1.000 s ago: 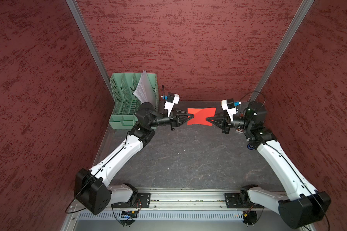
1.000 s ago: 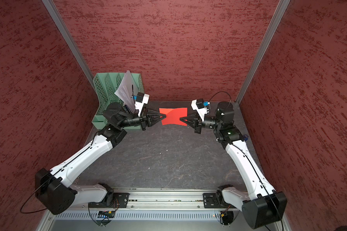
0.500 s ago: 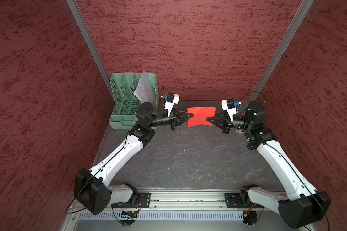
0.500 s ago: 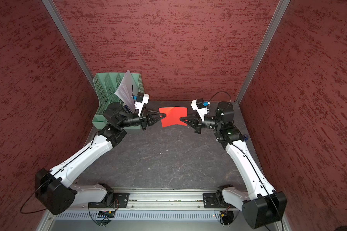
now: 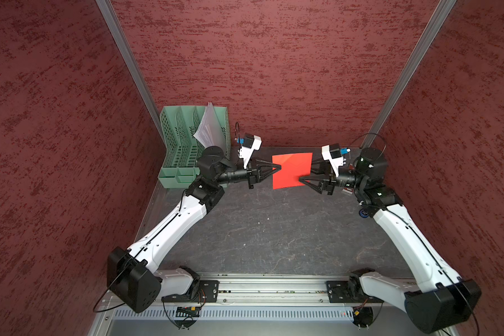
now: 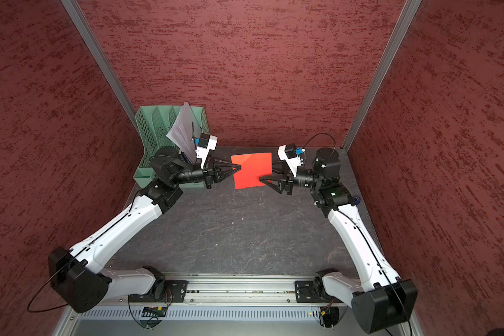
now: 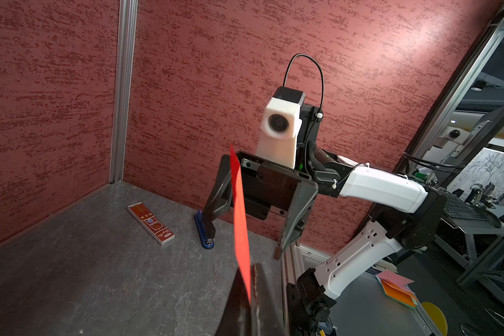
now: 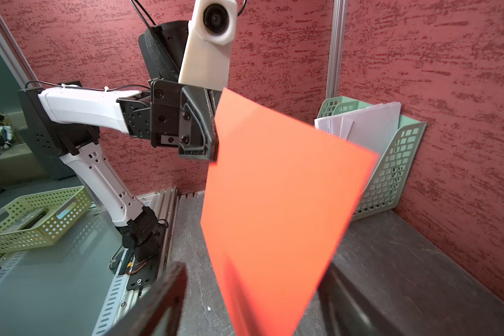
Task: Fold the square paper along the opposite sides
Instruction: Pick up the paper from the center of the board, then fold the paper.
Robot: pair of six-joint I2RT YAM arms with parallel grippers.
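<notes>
Grey veined tabletop point(image 5: 274, 232) beneath the square paper point(image 5: 291, 170) — mottled red walls point(image 5: 259, 72) around.

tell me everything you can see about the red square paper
The square paper is a thin, plain bright red sheet, unfolded and only slightly bowed. It is held in the air above the dark table, at its far end. The left gripper is shut on one side edge. The right gripper stands open around the opposite edge, not clamping it.

Your arms point(image 5: 172, 229): white shells, black joints and bases. White camera housings point(image 7: 280, 128) on both wrists, thin black cables point(image 7: 322, 87) looped behind. Green dot point(image 7: 300, 166) there, possibly an LED.
</notes>
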